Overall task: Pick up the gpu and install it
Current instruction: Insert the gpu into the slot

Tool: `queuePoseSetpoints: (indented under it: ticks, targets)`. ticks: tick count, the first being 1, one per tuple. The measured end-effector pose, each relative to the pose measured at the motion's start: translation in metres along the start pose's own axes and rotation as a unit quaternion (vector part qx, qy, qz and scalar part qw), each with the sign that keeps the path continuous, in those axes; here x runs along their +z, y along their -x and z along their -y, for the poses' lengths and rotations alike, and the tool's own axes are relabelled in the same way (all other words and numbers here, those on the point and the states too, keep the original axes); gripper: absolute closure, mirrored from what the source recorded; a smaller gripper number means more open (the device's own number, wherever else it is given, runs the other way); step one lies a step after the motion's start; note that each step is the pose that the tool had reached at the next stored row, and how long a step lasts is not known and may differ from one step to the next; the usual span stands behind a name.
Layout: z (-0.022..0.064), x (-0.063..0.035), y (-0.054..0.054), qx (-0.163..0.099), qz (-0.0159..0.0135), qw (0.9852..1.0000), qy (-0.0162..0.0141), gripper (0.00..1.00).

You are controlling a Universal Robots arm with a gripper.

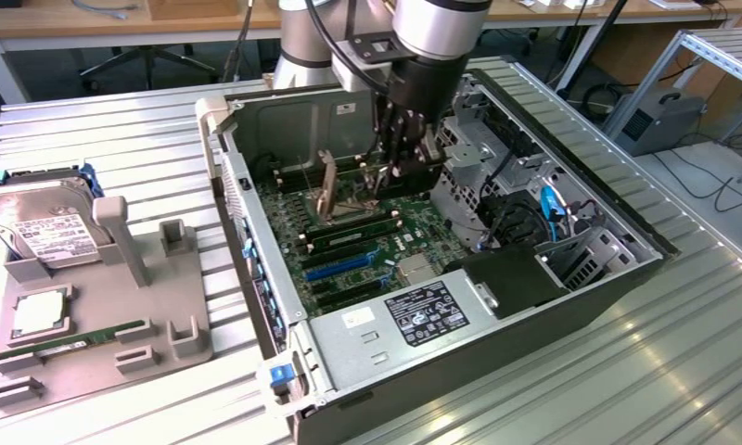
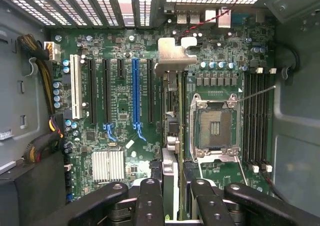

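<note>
The tool (image 1: 396,153) hangs inside the open computer case (image 1: 619,269), clenched on the gpu (image 2: 172,116), which it holds edge-on above the motherboard (image 2: 115,131), between the blue slot (image 2: 135,93) and the CPU socket (image 2: 214,128). Good seating, I judge, needs the card kept vertical, parallel to the slot, with its silvery bracket (image 2: 172,55) towards the rear grille.

Exterior view: camera set high, off one corner of the open computer case (image 1: 470,278), looking down at a slant. Takes in the whole case, the ribbed metal table (image 1: 668,371), a grey parts holder (image 1: 111,315) at lower left of frame, desks along the top edge. Middling distance.

Wrist view: camera looks straight down into the case, close in, gripper (image 2: 170,206) at the bottom edge.

Shared ground: the motherboard (image 1: 359,246) (image 2: 125,116), with its blue slot (image 1: 340,267) (image 2: 135,90).
</note>
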State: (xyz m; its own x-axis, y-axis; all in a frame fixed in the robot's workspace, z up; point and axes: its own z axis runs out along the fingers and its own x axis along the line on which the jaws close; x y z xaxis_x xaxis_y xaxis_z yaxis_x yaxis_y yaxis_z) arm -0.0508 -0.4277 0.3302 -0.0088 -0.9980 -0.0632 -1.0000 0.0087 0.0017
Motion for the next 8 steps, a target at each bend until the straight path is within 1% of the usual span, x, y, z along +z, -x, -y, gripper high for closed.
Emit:
queuePoseSetpoints:
  ticks: [8]
  targets:
    - [-0.0003,0.0000,-0.0036,0.000,0.0000,1.0000,0.0000,0.73]
